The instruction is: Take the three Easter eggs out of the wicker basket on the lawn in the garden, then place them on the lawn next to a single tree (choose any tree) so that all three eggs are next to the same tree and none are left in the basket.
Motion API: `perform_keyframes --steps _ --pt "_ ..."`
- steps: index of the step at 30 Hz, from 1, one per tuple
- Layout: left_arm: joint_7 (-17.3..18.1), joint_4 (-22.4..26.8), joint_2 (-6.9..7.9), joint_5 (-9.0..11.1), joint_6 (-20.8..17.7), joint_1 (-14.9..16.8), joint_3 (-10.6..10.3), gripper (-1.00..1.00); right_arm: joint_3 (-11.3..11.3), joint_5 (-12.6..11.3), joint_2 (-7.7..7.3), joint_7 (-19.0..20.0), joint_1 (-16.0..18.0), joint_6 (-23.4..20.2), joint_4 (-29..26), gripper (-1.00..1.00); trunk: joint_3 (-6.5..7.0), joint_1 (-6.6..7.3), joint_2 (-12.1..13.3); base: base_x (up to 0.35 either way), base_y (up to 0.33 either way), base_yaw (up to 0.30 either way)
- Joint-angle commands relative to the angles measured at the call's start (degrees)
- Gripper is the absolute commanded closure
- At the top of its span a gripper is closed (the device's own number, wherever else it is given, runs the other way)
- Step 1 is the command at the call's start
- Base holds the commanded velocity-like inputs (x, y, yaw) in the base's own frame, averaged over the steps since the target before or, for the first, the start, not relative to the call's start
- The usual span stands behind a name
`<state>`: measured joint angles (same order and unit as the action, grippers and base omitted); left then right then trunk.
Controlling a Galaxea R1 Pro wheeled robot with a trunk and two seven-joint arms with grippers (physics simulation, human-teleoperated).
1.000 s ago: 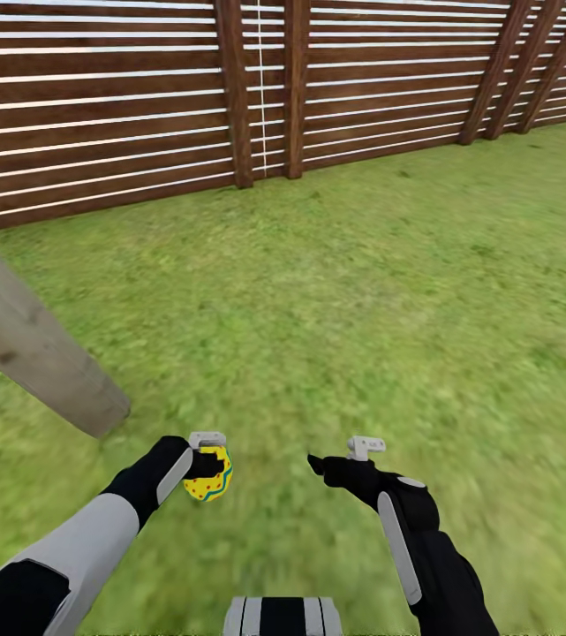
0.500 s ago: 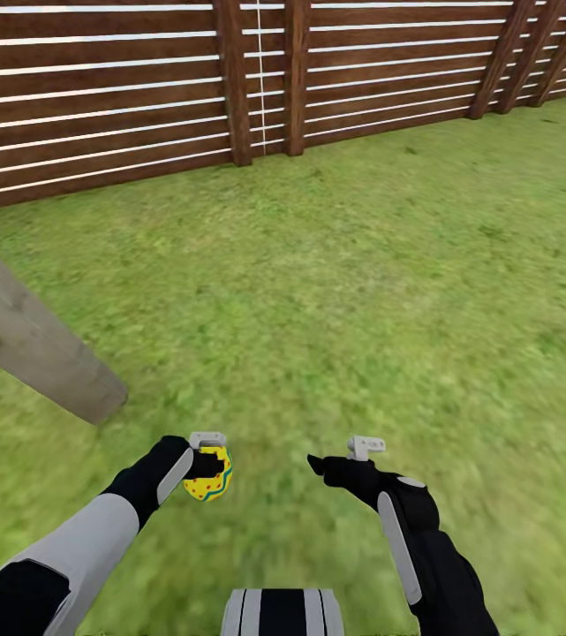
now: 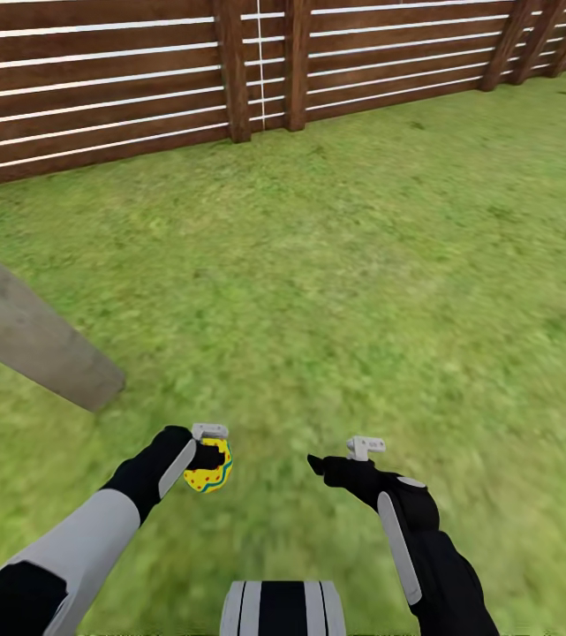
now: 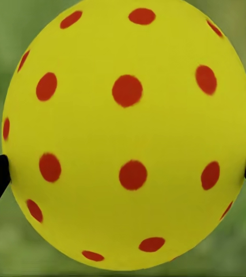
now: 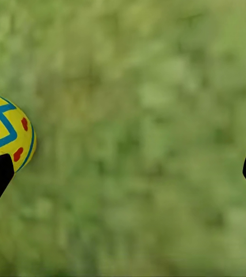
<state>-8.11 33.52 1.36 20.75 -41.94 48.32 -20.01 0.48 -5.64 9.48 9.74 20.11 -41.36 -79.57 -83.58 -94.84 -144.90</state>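
While torso bends toward grass, trunk (image 3: pixel 35 340) slides slightly away from my left hand (image 3: pixel 209 459), pinching egg (image 3: pixel 208 473); right hand (image 3: pixel 353 458) spread, empty. Drop spot on lawn (image 3: pixel 362 265) close.

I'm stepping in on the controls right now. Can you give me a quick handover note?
Left gripper: shut on a yellow egg with red dots and a blue zigzag, held above the lawn.
Right gripper: open, nothing between its fingers.
Tree: trunk base ahead to the left, in front of the fence.
Done: this egg is out of its basket.
Left: set it on the grass by the trunk. No basket or other eggs here.
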Motion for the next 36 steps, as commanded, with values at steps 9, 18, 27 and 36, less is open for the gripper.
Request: perform_keyframes --steps 9,18,27,36 --pt "0.56 -4.78 0.05 2.80 4.14 -0.07 -0.30 -1.00 -0.04 -0.51 0.01 -0.16 0.02 -0.30 -0.06 -1.00 -0.28 -0.05 -0.01 0.000 0.000 0.000" --pt "0.55 -4.78 0.14 2.80 4.06 -0.07 -0.30 -1.00 -0.04 -0.51 0.01 -0.16 0.02 -0.30 -0.06 -1.00 1.27 0.13 0.08 0.000 0.000 0.000" --pt "0.59 -4.80 0.14 2.80 4.06 -0.07 -0.30 -1.00 -0.04 -0.51 0.01 -0.16 0.02 -0.30 -0.06 -1.00 3.26 0.36 0.20 0.000 0.000 0.000" --pt "0.87 -4.79 0.06 2.89 3.60 -0.07 -0.22 -1.00 -0.03 -0.51 0.01 -0.16 0.02 -0.30 -0.06 -1.00 5.26 0.59 0.32 0.000 0.000 0.000"
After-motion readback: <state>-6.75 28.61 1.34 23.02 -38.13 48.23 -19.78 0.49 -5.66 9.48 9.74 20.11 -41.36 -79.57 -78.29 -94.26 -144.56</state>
